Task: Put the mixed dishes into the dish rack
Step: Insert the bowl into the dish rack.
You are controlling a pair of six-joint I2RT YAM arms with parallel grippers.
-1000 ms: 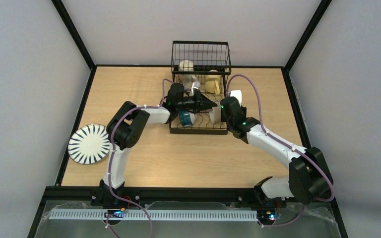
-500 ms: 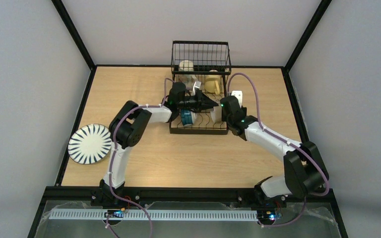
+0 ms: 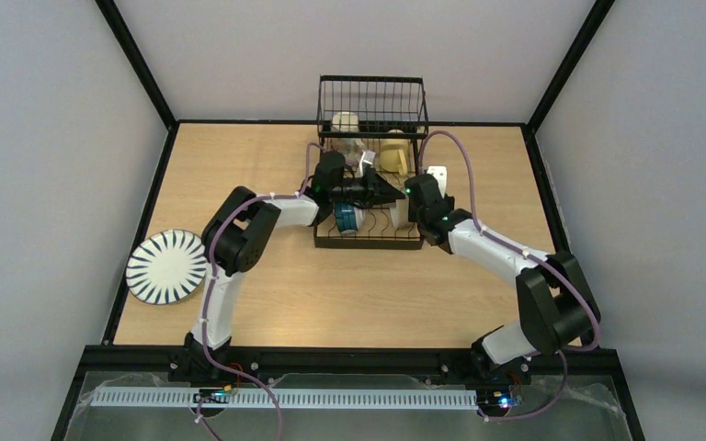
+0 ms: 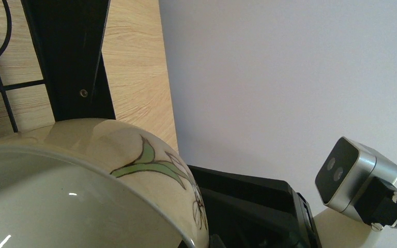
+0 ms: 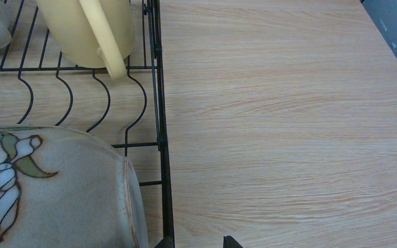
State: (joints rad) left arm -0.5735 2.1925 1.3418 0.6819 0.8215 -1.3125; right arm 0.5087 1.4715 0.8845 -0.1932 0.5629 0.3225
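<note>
The black wire dish rack [image 3: 371,84] stands at the back middle of the table. A cream bowl [image 3: 397,215] with a green leaf drawing stands on edge in its lower level, at the right end. My left gripper [image 3: 388,192] reaches in from the left and is shut on the bowl's rim [image 4: 134,191]. My right gripper [image 5: 197,243] is open beside the rack's right side wire [image 5: 158,93], with bare table between its tips and the bowl [image 5: 57,196] just to its left. A yellow mug [image 5: 90,28] lies in the rack behind. The striped plate [image 3: 165,266] lies on the table at the left.
A blue-outside bowl [image 3: 344,218] stands in the rack's lower level near its left end, and a beige mug [image 3: 345,121] sits in the raised basket. Black frame posts run along the table's edges. The right arm's wrist camera [image 4: 354,173] hangs close in front of my left gripper.
The right arm's elbow has swung left and its wrist has edged closer to the rack's right side. The left arm and the cream bowl have barely moved.
</note>
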